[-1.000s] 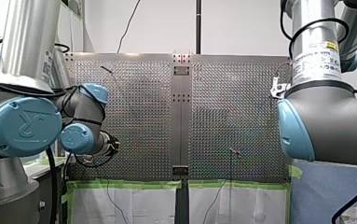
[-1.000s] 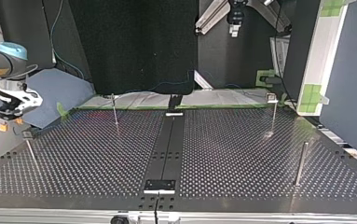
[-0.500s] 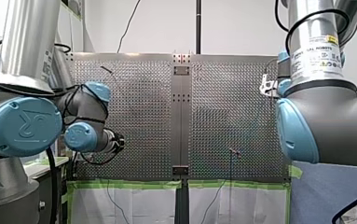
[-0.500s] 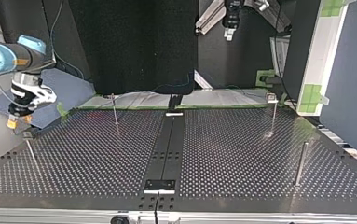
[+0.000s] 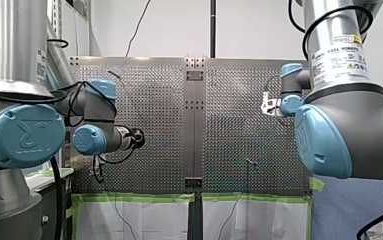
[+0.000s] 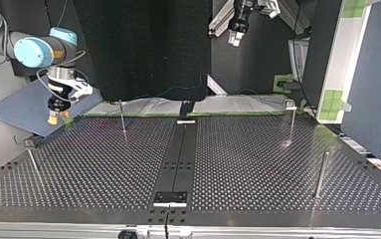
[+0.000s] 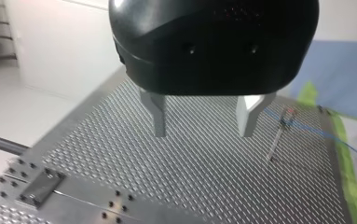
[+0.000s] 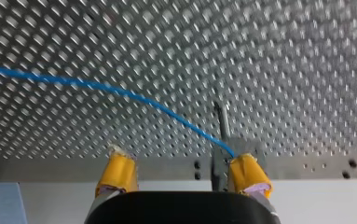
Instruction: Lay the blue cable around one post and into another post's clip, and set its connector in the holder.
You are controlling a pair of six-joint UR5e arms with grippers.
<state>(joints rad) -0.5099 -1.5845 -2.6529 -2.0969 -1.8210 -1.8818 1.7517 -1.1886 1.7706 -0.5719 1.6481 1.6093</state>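
Blue cable (image 8: 97, 87) runs in a slack curve over the perforated table (image 8: 283, 56) up to a thin post (image 8: 221, 122), which stands just beside one yellow pad (image 8: 248, 173) of my right gripper (image 8: 181, 175); its jaws stand apart with nothing between them. My left gripper (image 7: 202, 119) hovers above the table, metal fingers (image 7: 155, 114) spread and empty. Risk as I judge it: the cable is thin, so a closing slightly off line catches air or pinches it against the post, and with that pad so near, a sideways move could knock the post or drag the slack off route.
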